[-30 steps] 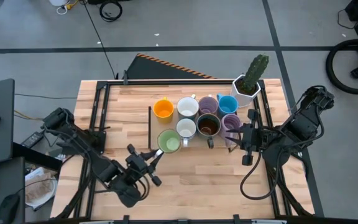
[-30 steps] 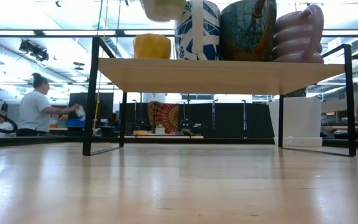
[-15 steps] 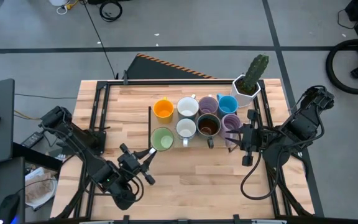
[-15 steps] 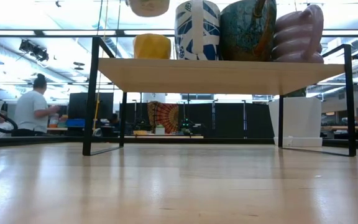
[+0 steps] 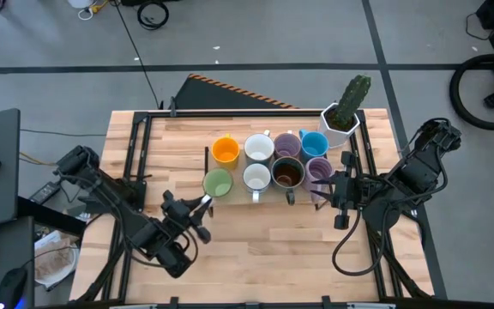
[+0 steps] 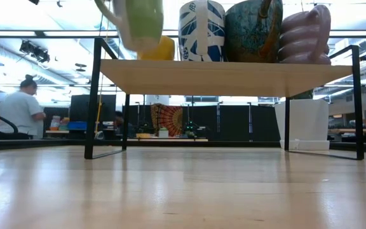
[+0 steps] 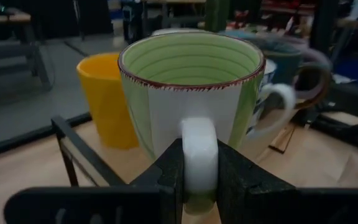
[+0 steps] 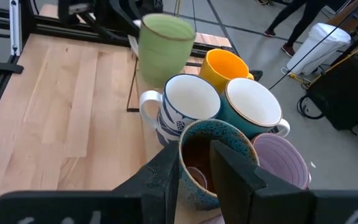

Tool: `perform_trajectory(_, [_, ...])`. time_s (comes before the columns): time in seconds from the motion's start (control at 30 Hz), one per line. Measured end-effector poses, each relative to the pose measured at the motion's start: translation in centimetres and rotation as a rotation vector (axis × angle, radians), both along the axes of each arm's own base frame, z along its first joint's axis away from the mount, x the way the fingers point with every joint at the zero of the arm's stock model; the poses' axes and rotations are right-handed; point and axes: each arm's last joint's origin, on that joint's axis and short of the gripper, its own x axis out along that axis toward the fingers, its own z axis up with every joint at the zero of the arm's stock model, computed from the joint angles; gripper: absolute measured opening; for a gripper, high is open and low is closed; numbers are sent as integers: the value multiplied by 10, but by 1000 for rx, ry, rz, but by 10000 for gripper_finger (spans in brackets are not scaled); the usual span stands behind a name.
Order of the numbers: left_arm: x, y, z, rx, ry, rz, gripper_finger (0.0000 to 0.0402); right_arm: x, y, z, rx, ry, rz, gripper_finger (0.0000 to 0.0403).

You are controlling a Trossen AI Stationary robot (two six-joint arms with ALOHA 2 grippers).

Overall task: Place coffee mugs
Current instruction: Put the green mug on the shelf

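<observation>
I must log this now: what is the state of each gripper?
Left gripper: closed on the green mug by its handle.
Right gripper: beside the lavender mug, holding nothing visible.

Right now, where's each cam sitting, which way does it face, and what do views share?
High: overhead, straight down; both arms, green mug in left gripper.
Low: table height, level under the shelf; no arm visible.
Left wrist: past its fingers clamping the mug handle.
Right wrist: past its fingers, over the mug cluster.
Shared: green mug in all four.
</observation>
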Motion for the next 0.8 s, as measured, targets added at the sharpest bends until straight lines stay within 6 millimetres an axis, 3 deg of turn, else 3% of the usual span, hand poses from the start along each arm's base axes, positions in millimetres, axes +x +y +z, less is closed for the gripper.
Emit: perform_trajectory(0.8, [27,37,-6,-129,139,98,67,0,0,0,2,-1,-1,97])
